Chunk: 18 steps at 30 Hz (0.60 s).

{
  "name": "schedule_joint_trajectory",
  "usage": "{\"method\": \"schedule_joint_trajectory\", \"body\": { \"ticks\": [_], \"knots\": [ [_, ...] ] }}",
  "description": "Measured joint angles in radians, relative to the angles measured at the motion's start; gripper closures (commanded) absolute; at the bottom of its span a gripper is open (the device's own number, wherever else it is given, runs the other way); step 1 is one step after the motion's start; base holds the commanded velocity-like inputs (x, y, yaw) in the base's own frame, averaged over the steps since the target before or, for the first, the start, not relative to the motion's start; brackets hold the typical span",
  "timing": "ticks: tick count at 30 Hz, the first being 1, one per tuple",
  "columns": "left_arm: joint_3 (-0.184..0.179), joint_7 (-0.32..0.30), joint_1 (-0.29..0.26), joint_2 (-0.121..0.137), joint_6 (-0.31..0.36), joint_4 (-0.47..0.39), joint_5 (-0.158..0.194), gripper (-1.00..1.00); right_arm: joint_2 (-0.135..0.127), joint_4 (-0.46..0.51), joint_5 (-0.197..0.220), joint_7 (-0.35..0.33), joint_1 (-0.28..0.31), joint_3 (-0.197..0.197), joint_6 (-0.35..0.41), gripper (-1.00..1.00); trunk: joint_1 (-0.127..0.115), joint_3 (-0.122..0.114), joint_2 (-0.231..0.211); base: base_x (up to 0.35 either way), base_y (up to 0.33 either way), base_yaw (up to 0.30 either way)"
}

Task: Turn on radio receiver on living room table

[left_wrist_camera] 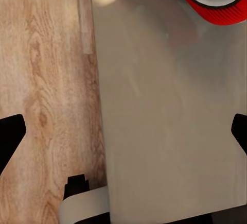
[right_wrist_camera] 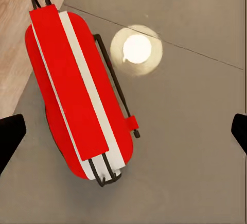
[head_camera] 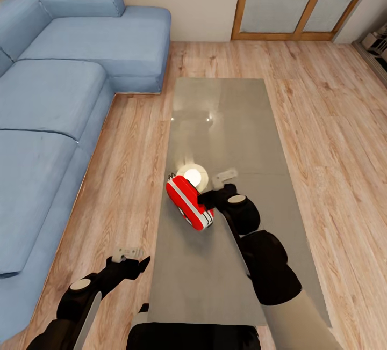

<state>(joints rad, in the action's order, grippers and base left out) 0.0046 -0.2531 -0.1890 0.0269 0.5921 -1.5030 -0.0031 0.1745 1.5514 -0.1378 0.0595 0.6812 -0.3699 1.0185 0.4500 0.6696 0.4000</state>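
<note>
Radio receiver (head_camera: 188, 203) near table (head_camera: 242, 124) left edge, beside pale disc (head_camera: 193, 176); right tool (head_camera: 217, 188) spread, hovering just above; lower straight down, press switch gently, avoid nudging radio off edge.

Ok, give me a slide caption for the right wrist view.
Right wrist camera looks down on the red radio receiver lying on the grey table beside a pale round disc.

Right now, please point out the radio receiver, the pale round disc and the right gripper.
radio receiver (right_wrist_camera: 77, 90), right wrist view, red top face.
pale round disc (right_wrist_camera: 137, 49), right wrist view, bright centre.
right gripper (head_camera: 215, 193), head view, between its fingertips.
</note>
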Motion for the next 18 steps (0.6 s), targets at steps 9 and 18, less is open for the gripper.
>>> {"method": "schedule_joint_trajectory", "body": {
  "ticks": [9, 18],
  "knots": [
    [-0.005, 0.000, -0.008, -0.002, 0.000, 0.001, 0.001, -1.00, 0.000, -0.077, 0.014, -0.027, 0.147, -0.001, 0.029, -1.00, 0.000, 0.000, 0.000, 0.000, 0.000, 0.000],
    [-0.009, 0.000, -0.010, -0.027, 0.000, 0.001, -0.002, -1.00, 0.000, -0.238, 0.019, -0.036, 0.244, 0.000, 0.029, -1.00, 0.000, 0.000, 0.000, 0.000, 0.000, 0.000]
  ]
}}
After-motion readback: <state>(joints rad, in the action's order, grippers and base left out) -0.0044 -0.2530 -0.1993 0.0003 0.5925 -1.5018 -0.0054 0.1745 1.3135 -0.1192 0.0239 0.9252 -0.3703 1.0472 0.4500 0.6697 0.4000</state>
